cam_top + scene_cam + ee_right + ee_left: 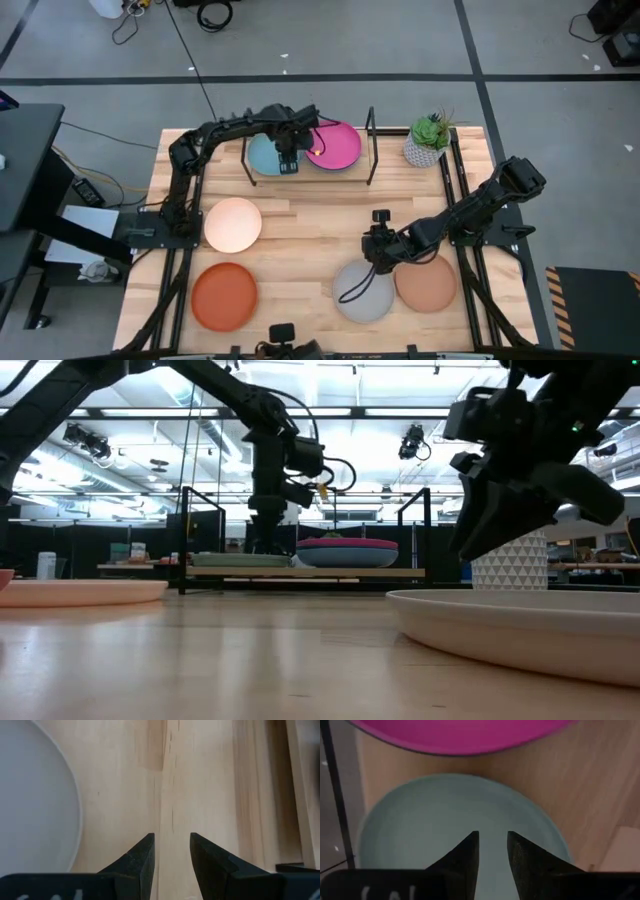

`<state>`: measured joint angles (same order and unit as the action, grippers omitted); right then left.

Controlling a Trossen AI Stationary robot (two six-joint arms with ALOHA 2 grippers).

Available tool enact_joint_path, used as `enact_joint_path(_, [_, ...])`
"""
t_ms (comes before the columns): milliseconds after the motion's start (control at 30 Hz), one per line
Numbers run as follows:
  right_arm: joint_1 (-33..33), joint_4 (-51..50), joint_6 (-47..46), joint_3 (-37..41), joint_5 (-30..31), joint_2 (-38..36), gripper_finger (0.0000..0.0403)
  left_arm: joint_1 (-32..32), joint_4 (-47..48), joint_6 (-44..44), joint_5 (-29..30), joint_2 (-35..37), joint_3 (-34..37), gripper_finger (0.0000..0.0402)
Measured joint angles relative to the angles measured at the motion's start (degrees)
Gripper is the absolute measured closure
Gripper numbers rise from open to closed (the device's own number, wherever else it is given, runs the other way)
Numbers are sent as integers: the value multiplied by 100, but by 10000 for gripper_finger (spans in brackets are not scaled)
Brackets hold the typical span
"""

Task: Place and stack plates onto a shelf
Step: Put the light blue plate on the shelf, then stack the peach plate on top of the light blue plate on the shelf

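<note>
On the shelf (372, 165) at the table's far edge, a light blue plate (262, 155) lies flat beside a pink plate (338, 146). In the low view the pink plate (347, 543) rests on top of a bluish plate (345, 557). My left gripper (492, 840) points down over the light blue plate (420, 820), its fingers a narrow gap apart. My right gripper (171, 842) hovers over bare table next to the grey plate (35, 805), also narrowly open. Cream (233, 224), orange (224, 296), grey (363, 292) and tan-brown (428, 283) plates lie flat on the table.
A potted plant (427, 142) in a white pot stands at the far right, just right of the shelf. The shelf's black uprights (371, 130) rise on either side of the plates. Bare wood (310, 240) lies in the table's middle, between the shelf and the near plates.
</note>
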<state>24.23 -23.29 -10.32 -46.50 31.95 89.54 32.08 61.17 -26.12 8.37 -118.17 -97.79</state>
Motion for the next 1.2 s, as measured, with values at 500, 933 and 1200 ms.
enact_joint_path(500, [50,-19,-182,0,36,0,273,118,-1008,-10,-379,7,351,295])
enact_joint_path(933, [52,-52,-214,0,1,0,273,104,-521,5,-567,7,188,295])
enact_joint_path(1200, [30,-62,-141,2,219,0,273,-456,728,935,-1539,197,-185,295])
